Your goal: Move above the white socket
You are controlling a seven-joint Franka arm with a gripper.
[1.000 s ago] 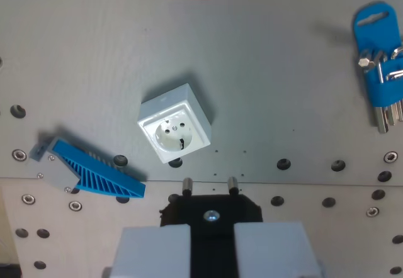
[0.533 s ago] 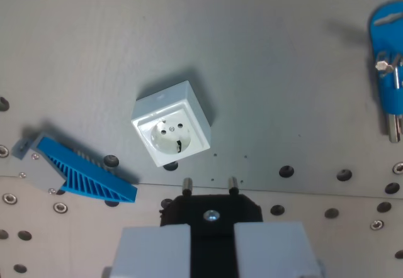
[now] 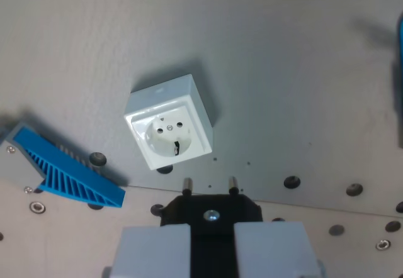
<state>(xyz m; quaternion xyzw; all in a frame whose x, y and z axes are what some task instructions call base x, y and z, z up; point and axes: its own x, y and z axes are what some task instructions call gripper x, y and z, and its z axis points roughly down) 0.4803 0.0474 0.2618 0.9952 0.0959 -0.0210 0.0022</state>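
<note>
claw: gripper (image 3: 211, 218) sits at the bottom centre of the wrist view, pressed together on a black plug (image 3: 211, 210), two metal pins pointing up-frame.
socket: white socket (image 3: 169, 131) lies on the grey table (image 3: 283, 70), just ahead of the pins and off toward the wrist view's left. Tilted in plane, the round face with two holes is visible.
gap: pins and socket apart, not lined up. The nearest socket corner is close to the left pin.
progress: partly done, by my read. The claw is near the socket, not yet centred over it.
left to do: shift forward and toward the wrist view's left until the pins sit over the round face. A twist may be needed to match the hole line; judgement only.
other stuff: blue ribbed part (image 3: 66, 176) is well off to the claw's left side of the view. A blue sliver (image 3: 400, 83) at the right edge is mostly cut off, cannot tell what it is now.
change vs earlier: whole scene has spread outward and looks bigger, so the camera moved, closer and nearer the socket. Socket itself not displaced on the table, as far as I can tell. Blue holder with hex keys nearly gone out of the right edge. Red line at the top is out of view. Grip on the plug is unchanged.
</note>
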